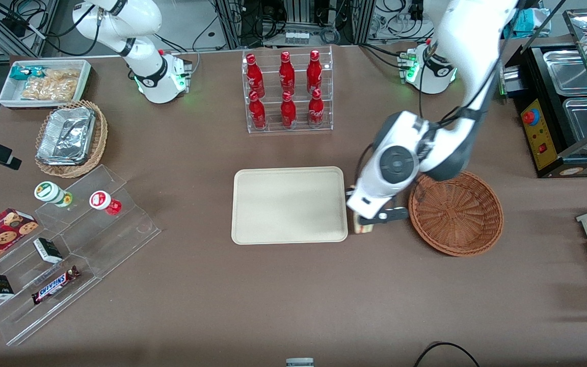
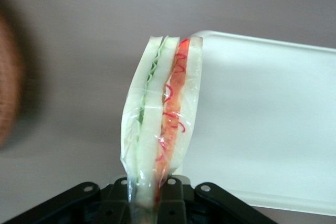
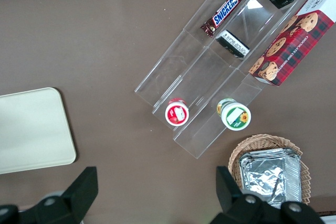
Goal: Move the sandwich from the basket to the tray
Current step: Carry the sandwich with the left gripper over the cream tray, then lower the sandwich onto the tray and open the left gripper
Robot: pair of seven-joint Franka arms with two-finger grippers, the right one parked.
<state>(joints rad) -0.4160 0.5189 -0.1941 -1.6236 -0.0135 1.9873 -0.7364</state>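
Observation:
My left gripper (image 1: 366, 223) is shut on the sandwich (image 2: 160, 114), a wrapped white-bread wedge with green and red filling along its cut edge. In the front view only a bit of the sandwich (image 1: 363, 228) shows under the hand. I hold it above the table, between the cream-beige tray (image 1: 289, 205) and the reddish-brown wicker basket (image 1: 456, 213), close beside the tray's rim. The tray (image 2: 273, 124) also shows in the left wrist view next to the sandwich, and the basket (image 2: 8, 82) is a blur at the edge. The basket and the tray hold nothing.
A clear rack of red bottles (image 1: 287, 92) stands farther from the camera than the tray. Toward the parked arm's end are a tan basket with foil trays (image 1: 71, 137), a white bin of snacks (image 1: 45, 81) and a clear stepped stand with snacks (image 1: 54, 255). A black food warmer (image 1: 568, 102) stands toward the working arm's end.

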